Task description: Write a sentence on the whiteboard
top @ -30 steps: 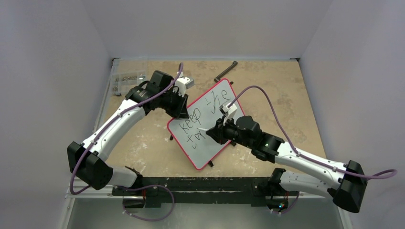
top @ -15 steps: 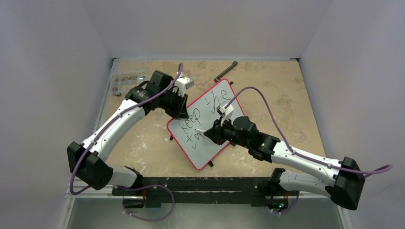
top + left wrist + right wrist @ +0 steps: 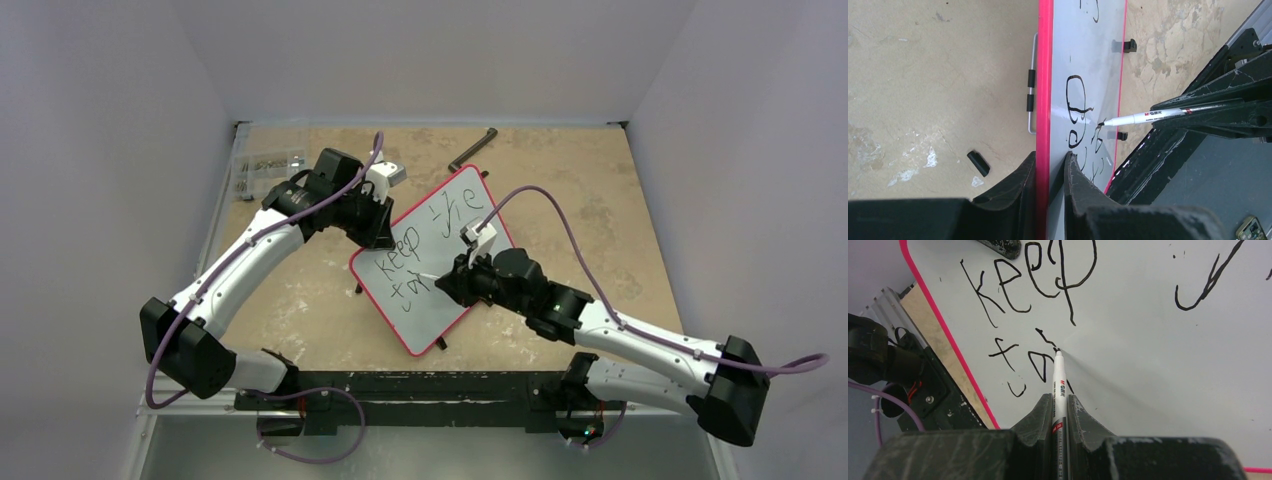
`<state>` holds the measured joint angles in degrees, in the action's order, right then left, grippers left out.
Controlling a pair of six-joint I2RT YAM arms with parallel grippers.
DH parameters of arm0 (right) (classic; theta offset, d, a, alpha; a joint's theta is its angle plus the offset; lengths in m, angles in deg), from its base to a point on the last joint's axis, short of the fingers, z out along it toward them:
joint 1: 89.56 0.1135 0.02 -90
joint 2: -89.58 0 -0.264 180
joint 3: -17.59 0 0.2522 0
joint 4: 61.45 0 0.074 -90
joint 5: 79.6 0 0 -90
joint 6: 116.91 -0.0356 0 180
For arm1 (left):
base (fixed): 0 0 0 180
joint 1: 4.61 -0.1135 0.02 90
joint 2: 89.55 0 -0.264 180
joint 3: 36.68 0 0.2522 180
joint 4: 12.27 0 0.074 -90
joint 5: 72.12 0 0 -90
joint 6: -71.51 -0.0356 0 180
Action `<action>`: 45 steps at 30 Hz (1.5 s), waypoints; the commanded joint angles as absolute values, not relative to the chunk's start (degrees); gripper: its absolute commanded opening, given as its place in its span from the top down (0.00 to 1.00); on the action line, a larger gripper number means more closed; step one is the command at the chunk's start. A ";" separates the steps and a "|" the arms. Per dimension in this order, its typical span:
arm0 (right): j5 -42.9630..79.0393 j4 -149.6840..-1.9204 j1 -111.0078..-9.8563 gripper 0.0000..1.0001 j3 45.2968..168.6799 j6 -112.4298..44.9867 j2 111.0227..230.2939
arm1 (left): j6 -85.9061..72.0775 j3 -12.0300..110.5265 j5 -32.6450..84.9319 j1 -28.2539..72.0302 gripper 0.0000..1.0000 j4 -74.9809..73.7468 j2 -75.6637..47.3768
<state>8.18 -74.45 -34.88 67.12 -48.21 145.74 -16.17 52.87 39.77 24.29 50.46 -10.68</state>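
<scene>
The whiteboard [image 3: 418,322], pale grey with a red rim, stands tilted at the table's middle. My left gripper [image 3: 378,232] is shut on its far left edge, one finger on each side of the rim [image 3: 1044,75]. My right gripper [image 3: 448,280] is shut on a white marker [image 3: 1059,385]. The marker's black tip touches the board at a stroke of the second line. The sentence [image 3: 1033,280] reads "keep" with "the" [image 3: 452,212] beyond it. Below, a few letters beginning with "f" [image 3: 1004,352] show. The marker [image 3: 1143,116] also shows in the left wrist view.
A dark metal bar [image 3: 472,149] lies at the back of the table. A clear box of small parts [image 3: 265,170] sits at the back left. A small black cap [image 3: 978,163] lies on the table beside the board, near its wire stand [image 3: 1032,85].
My right gripper swung slightly left with the marker, then came back to the right, with the tip still on the second line. The left arm and the board have not moved.
</scene>
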 commanded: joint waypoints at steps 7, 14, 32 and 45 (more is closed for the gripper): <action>2.90 -77.47 -35.15 1.00 69.94 -46.40 142.59 | -22.63 51.30 22.01 23.36 1.00 55.16 -10.68; 4.09 -74.82 -35.15 1.00 68.15 -47.04 144.89 | -22.54 51.19 22.10 23.43 1.00 55.19 -10.76; -0.62 -75.11 -37.45 1.00 67.57 -46.08 146.81 | -22.62 51.26 21.93 23.43 1.00 55.15 -10.62; 4.12 -76.55 -38.05 1.00 70.23 -45.15 144.54 | -22.67 51.26 21.93 23.41 1.00 55.25 -10.36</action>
